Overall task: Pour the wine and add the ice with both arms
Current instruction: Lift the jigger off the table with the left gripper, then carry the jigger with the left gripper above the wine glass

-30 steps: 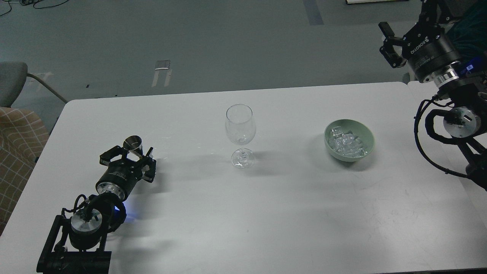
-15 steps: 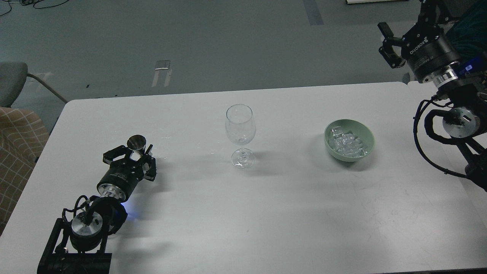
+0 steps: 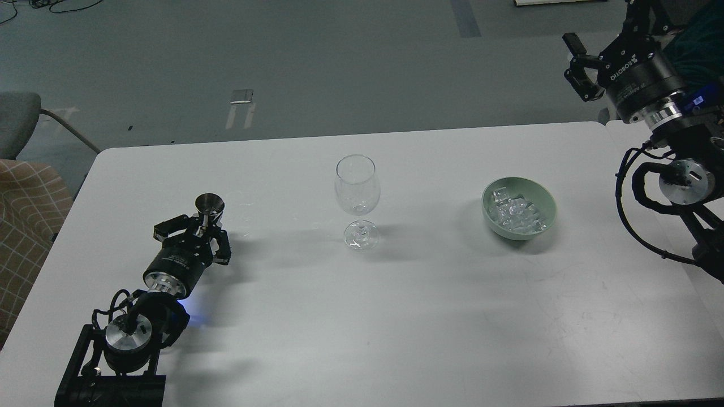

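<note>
While my left gripper (image 3: 205, 225) closes around the small metal jigger (image 3: 210, 204), the cup sits a little further right and toward the wine glass (image 3: 356, 199) than it did a second ago, so I judge the carry toward the pour has begun. Its fingers look clamped on the jigger's narrow waist, cup mouth up and roughly upright. No wine is visible from here; the glass looks empty, standing upright at mid-table, well apart from the jigger.

My right gripper (image 3: 578, 66) hangs high off the far right corner, hardly moved, fingers parted and holding nothing. The ice (image 3: 516, 213) lies heaped in the green bowl (image 3: 544, 196), right of the glass and apart from it, untouched.

Between jigger and glass the white table (image 3: 396, 316) shows only bare surface, so nothing blocks the path. I judge the tall, thin-stemmed glass is the hazard: a nudge could tip it.
</note>
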`<state>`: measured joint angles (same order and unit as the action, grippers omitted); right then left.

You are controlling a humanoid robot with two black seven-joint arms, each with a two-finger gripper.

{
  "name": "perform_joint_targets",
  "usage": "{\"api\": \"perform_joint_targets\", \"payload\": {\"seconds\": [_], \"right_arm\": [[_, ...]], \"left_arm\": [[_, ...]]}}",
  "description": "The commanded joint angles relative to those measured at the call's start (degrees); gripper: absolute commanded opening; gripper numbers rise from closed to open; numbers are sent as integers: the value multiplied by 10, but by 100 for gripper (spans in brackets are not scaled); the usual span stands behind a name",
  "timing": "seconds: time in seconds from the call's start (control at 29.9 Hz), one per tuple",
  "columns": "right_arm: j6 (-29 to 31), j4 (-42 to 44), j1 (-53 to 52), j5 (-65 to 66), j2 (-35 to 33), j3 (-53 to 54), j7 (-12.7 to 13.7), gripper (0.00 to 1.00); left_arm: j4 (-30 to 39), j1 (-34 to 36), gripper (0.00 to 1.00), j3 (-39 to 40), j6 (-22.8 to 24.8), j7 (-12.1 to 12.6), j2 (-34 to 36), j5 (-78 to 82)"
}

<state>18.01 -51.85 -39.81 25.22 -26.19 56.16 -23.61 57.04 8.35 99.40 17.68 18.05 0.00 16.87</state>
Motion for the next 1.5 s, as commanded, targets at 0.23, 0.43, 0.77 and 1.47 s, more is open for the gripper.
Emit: {"api": "perform_joint_targets", "payload": {"seconds": [0.23, 0.43, 0.77, 1.47], "right_arm": [[0, 0, 3, 0, 0, 0, 0, 100], [0, 0, 4, -1, 0, 0, 0, 100], [0, -1, 4, 0, 0, 0, 0, 100], [0, -10, 22, -1, -5, 1, 0, 100]], "left_arm": [[11, 16, 0, 0, -6, 1, 0, -1], [39, 41, 0, -12, -34, 10, 0, 0], [151, 54, 0, -77, -125, 49, 0, 0], [243, 60, 0, -187, -180, 89, 0, 16]]}}
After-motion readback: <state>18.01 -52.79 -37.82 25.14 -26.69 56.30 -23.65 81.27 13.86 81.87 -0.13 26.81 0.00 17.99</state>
